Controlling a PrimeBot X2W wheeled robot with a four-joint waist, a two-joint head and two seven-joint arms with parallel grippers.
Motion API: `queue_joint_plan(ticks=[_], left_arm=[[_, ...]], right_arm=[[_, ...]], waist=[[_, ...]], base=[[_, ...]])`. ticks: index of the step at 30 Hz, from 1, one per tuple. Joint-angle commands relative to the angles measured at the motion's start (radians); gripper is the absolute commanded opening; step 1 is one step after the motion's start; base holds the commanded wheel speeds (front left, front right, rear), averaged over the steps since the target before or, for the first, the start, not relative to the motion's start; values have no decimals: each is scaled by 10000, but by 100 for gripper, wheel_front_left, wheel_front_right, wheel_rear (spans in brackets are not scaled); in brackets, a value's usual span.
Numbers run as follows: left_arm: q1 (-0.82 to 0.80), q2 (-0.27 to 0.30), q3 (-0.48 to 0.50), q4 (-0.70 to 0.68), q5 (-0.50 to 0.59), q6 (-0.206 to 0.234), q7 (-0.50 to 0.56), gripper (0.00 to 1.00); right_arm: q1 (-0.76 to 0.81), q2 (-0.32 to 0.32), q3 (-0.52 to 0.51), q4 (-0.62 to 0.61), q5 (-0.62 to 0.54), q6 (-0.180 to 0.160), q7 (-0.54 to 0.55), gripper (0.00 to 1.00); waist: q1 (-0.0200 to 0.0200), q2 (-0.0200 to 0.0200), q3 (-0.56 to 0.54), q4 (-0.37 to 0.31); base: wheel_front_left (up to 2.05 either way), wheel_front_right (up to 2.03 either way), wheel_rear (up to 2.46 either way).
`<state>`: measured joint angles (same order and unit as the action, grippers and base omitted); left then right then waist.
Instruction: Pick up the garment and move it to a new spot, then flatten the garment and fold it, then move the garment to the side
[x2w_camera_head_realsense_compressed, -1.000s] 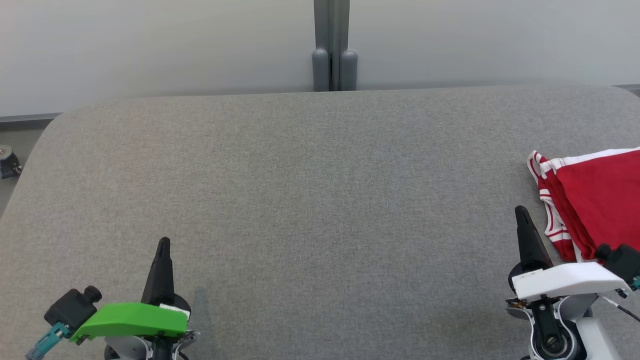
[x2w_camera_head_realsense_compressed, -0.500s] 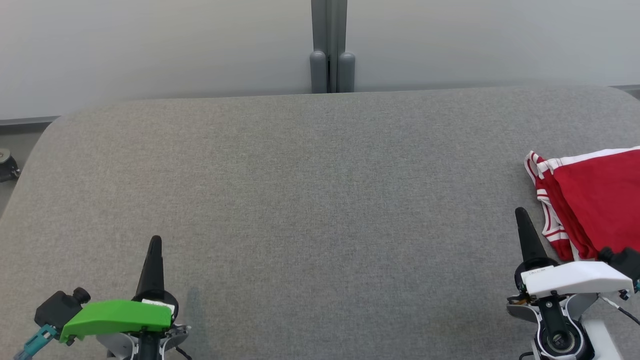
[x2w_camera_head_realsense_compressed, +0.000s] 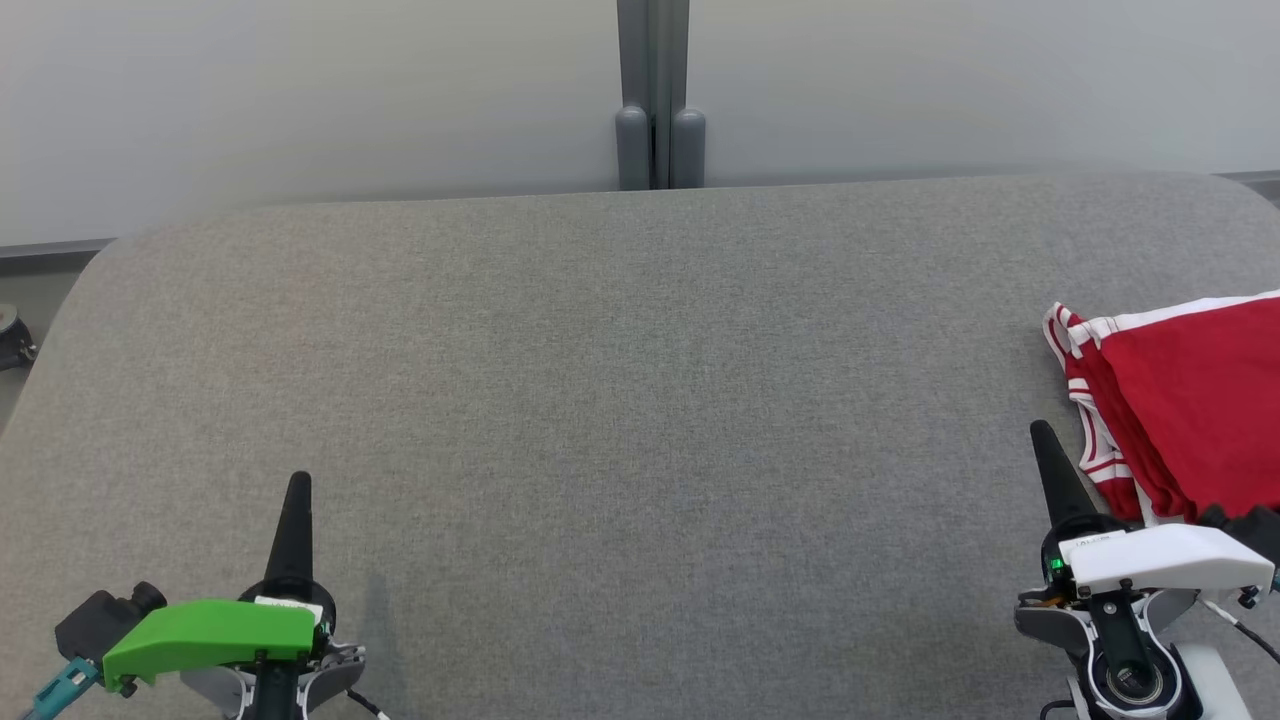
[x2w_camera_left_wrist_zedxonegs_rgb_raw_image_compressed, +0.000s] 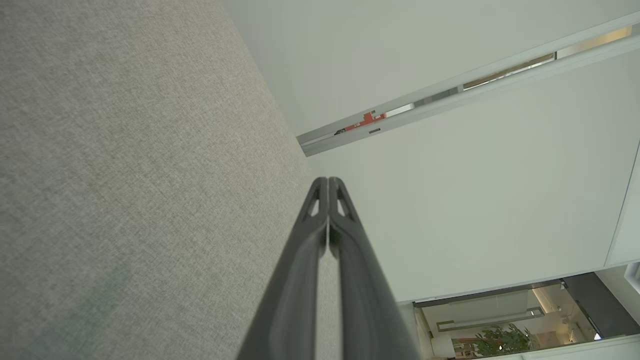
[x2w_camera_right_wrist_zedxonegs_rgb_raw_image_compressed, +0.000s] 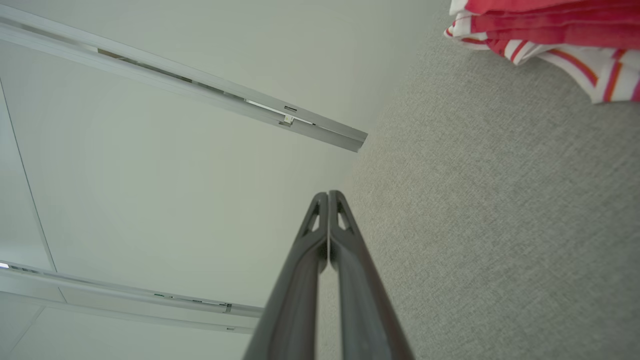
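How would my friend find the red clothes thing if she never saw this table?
Start at the big grey table. Go to its right edge, beside the right gripper. The garment lies there, bright red with white-striped trim against plain grey.

Right end effector, fingers together, beside grey surface; red garment, apparently folded, lies apart.

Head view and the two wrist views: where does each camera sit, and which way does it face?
Head view: on the head, looking forward and down at the grey table; left pincer lower left, right pincer lower right, both shut.
Left wrist view: on the left wrist, looking along its shut fingers, over the table toward the pale wall.
Right wrist view: on the right wrist, looking along its shut fingers toward the wall.
Shared: head and right wrist views both show the red garment on the table.
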<state>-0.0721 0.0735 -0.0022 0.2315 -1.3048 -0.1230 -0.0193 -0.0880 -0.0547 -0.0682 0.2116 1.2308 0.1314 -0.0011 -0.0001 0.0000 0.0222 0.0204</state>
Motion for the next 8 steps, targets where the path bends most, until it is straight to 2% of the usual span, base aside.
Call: queue_joint_plan(ticks=[1,8], left_arm=[[-268,57,79,-48,-217,-51,51,0],[-287,52,214,-18,-752,-63,227,0]], right_arm=[[-197,-73,-39,-31,260,-7,74,0],[-209,-71,-94,29,883,-7,250,0]], waist=[[1,0,-6,-6],[1,0,-32,-34]], base=[[0,0,0],[0,0,0]])
